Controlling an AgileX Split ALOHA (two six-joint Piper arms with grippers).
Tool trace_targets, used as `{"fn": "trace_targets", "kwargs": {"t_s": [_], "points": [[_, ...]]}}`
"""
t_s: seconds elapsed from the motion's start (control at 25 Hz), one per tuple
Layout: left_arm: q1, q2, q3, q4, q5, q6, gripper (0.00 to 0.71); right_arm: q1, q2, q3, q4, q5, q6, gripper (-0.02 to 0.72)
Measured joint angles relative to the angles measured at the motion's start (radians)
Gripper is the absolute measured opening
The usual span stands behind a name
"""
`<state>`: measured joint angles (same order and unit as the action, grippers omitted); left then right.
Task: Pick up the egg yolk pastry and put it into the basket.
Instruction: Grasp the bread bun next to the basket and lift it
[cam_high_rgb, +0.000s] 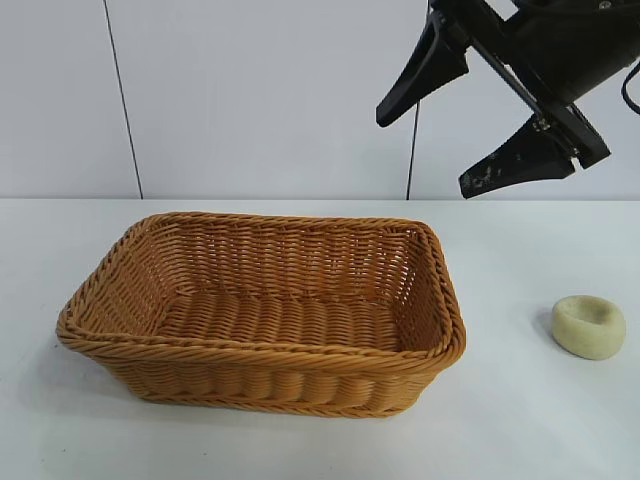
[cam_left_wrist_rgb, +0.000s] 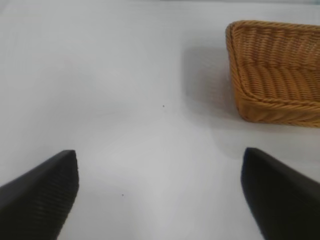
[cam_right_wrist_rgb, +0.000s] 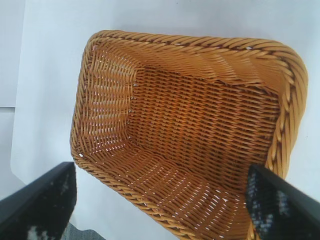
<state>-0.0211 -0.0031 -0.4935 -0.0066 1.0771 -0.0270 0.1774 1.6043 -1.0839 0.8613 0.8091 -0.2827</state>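
Note:
The egg yolk pastry (cam_high_rgb: 589, 326), a small pale yellow puck with a dimpled top, lies on the white table to the right of the basket. The orange-brown wicker basket (cam_high_rgb: 262, 345) stands empty at the table's middle; it also shows in the right wrist view (cam_right_wrist_rgb: 292, 90) and at the edge of the left wrist view (cam_left_wrist_rgb: 235, 60). My right gripper (cam_high_rgb: 425, 150) hangs open and empty high above the basket's right end, well above and left of the pastry. My left gripper (cam_left_wrist_rgb: 160, 195) is open and empty over bare table beside the basket; it is out of the exterior view.
A white wall with dark vertical seams (cam_high_rgb: 122, 100) rises behind the table's far edge. Bare white tabletop (cam_high_rgb: 540, 420) surrounds the basket and the pastry.

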Motion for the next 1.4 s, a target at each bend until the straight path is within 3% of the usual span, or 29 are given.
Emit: {"fn": "trace_targets", "kwargs": {"t_s": [0.56,0.72,0.84,0.96,1.2,1.32,1.4], "points": [[0.0,0.001,0.0,-0.002,0.0,0.001,0.637,0.0,0.0,0.0,-0.006,0.0,0.0,0.655],[0.0,0.001,0.0,-0.002,0.0,0.001,0.637,0.0,0.0,0.0,-0.029,0.002,0.005,0.655],[0.0,0.001,0.0,-0.002,0.0,0.001,0.637,-0.008,0.0,-0.006,-0.081,0.01,0.037,0.655],[0.0,0.001,0.0,-0.002,0.0,0.001,0.637,-0.017,0.0,-0.043,-0.235,0.041,0.118,0.655],[0.0,0.001,0.0,-0.002,0.0,0.001,0.637,-0.017,0.0,-0.139,-0.654,0.15,0.321,0.655],[0.0,0.001,0.0,-0.002,0.0,0.001,0.637,-0.017,0.0,-0.152,-0.796,0.189,0.385,0.655],[0.0,0.001,0.0,-0.002,0.0,0.001,0.637,-0.017,0.0,-0.153,-0.843,0.205,0.402,0.655]]}}
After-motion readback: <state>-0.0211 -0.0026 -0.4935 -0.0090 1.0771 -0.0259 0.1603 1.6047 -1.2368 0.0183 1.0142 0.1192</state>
